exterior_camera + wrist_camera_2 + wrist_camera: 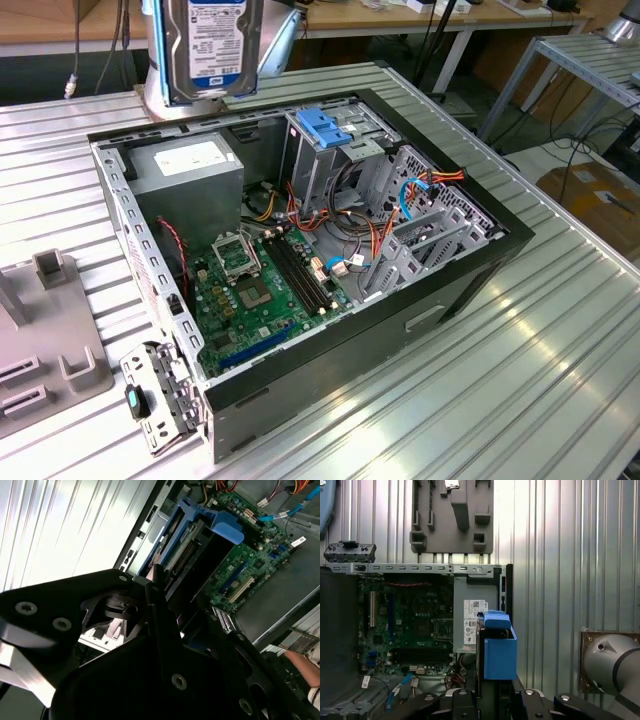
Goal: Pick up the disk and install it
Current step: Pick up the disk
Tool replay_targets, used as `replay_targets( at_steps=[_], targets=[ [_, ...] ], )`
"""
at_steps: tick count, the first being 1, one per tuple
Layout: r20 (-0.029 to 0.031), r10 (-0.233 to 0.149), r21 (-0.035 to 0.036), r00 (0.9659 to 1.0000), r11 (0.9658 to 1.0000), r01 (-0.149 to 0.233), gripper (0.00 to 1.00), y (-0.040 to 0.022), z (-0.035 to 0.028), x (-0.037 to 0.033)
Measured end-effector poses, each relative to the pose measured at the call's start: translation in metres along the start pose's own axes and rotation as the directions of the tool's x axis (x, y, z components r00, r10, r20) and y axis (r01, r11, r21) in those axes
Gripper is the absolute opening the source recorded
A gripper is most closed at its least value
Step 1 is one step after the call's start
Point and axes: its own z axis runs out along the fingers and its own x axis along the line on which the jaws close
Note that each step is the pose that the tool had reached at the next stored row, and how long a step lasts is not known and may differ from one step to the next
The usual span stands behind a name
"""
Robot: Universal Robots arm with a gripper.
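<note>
We see a green circuit board (262, 292) inside the open black metal computer case (470, 272); at its eleven o'clock in the exterior view, the gripper (492, 694) clamps the flat blue-framed disk (205, 40).

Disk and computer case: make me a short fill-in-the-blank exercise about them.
The pincer, open or shut, is ____ on the disk. The disk's carrier is coloured ____. The motherboard in the open case is coloured ____.
Missing words: shut, blue, green.
</note>
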Motion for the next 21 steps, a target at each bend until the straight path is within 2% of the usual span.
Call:
replay_targets(
  at_steps=[2,3,5,7,9,15,17,21],
  targets=[
    [-0.0001,0.0,-0.0001,1.0,1.0,0.0,0.35,-0.0154,0.0,0.0001],
    [0.0,0.0,0.0,1.0,1.0,0.0,0.35,-0.0256,0.0001,0.0002],
    [0.0,-0.001,-0.0001,1.0,1.0,0.001,0.35,-0.0422,0.0002,0.0004],
    [-0.0001,-0.002,-0.0002,1.0,1.0,0.002,0.35,-0.0531,0.0002,0.0005],
    [0.0,-0.003,-0.0003,1.0,1.0,0.003,0.35,-0.0682,0.0002,0.0007],
    [0.0,-0.007,-0.0004,1.0,1.0,0.007,0.35,-0.0974,0.0002,0.0008],
    [-0.0002,-0.009,-0.0004,1.0,1.0,0.009,0.35,-0.1049,0.0001,0.0007],
    [-0.0002,-0.012,-0.0004,0.9999,0.9999,0.012,0.35,-0.1068,0.0,0.0007]
  ],
)
